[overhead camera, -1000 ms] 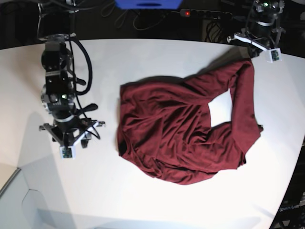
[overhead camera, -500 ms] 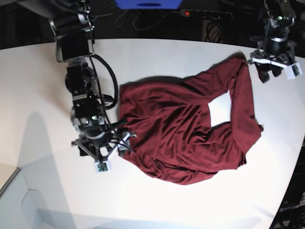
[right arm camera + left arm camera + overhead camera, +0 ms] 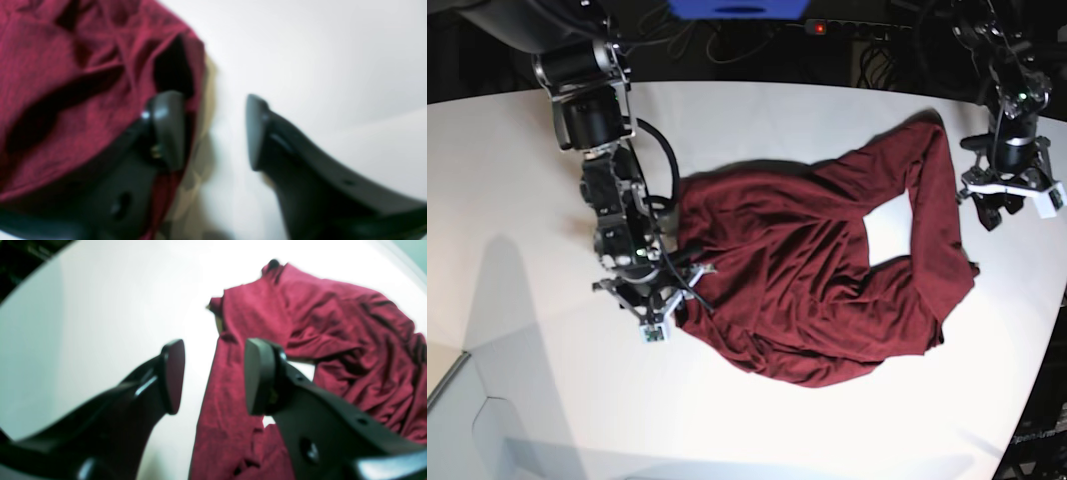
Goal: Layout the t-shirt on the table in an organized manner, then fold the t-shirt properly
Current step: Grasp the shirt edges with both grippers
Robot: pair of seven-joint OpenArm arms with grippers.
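Over one side edge of the shirt [image 3: 777, 280]: right gripper [image 3: 215, 133], fingers spread, one over maroon cloth, one over white table [image 3: 557, 400]; nothing pinched. Near the opposite side: left gripper [image 3: 215, 376], likewise spread and empty, one finger in front of cloth, one in front of bare table. Beneath and between both: shirt, rumpled, unfolded, lying across the middle of the table.

In the base view only: full spread of cloth, with a white patch of table framed inside. In the right wrist view only: dark hollow [image 3: 175, 66] within a fold at the cloth's edge. In the left wrist view only: dark clutter [image 3: 20, 260], cropped by the corner, too blurred to identify.

Cut off in both wrist views: part of the shirt. Hard to make out: any contact between fingers and cloth. At the base view's top edge: blue item [image 3: 739, 8], cropped.
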